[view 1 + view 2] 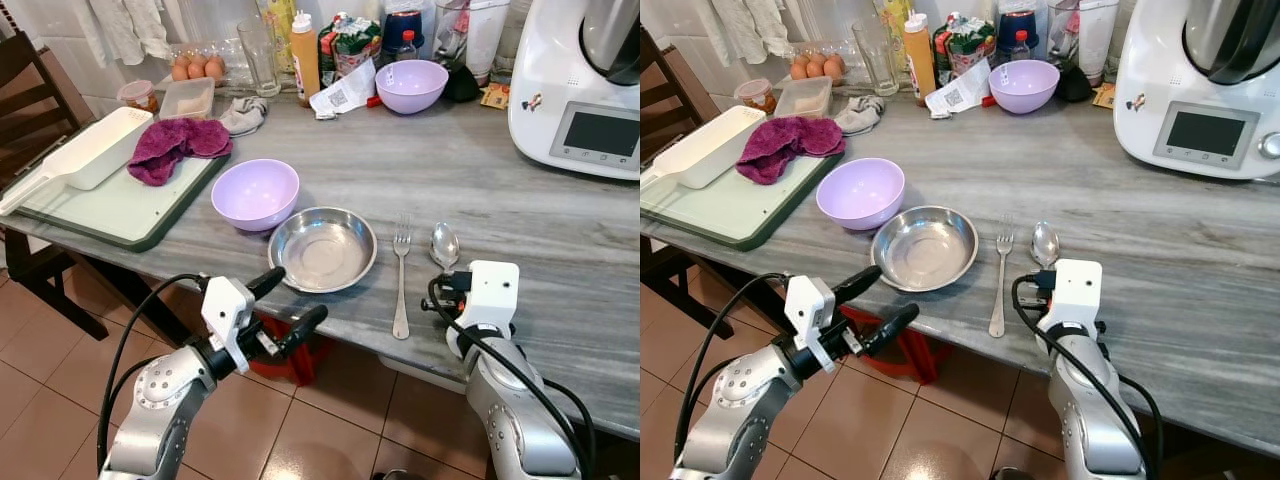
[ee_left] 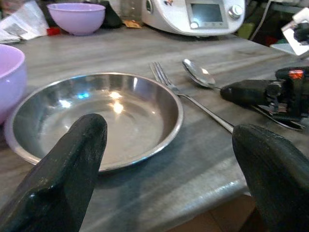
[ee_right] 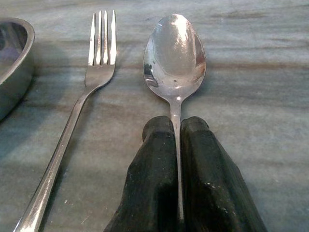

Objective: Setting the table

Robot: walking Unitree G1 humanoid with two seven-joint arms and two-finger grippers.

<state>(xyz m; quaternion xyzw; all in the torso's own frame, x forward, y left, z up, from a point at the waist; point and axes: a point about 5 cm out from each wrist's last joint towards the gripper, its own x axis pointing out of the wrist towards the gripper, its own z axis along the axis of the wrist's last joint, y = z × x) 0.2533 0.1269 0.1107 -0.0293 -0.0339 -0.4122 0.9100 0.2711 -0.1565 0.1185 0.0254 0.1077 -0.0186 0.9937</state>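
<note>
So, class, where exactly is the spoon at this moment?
The spoon lies on the grey table just right of the fork, beyond the steel plate, with its handle pinched in the right gripper.

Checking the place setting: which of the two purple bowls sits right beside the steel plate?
The near purple bowl, at the steel plate's rim beside the green tray. The other purple bowl stands far back among the bottles.

A home kitchen: eggs point(image 1: 196, 68), sauce bottle point(image 1: 304, 58) and cooking machine point(image 1: 585, 85) along the table's point(image 1: 480, 180) far edge.
</note>
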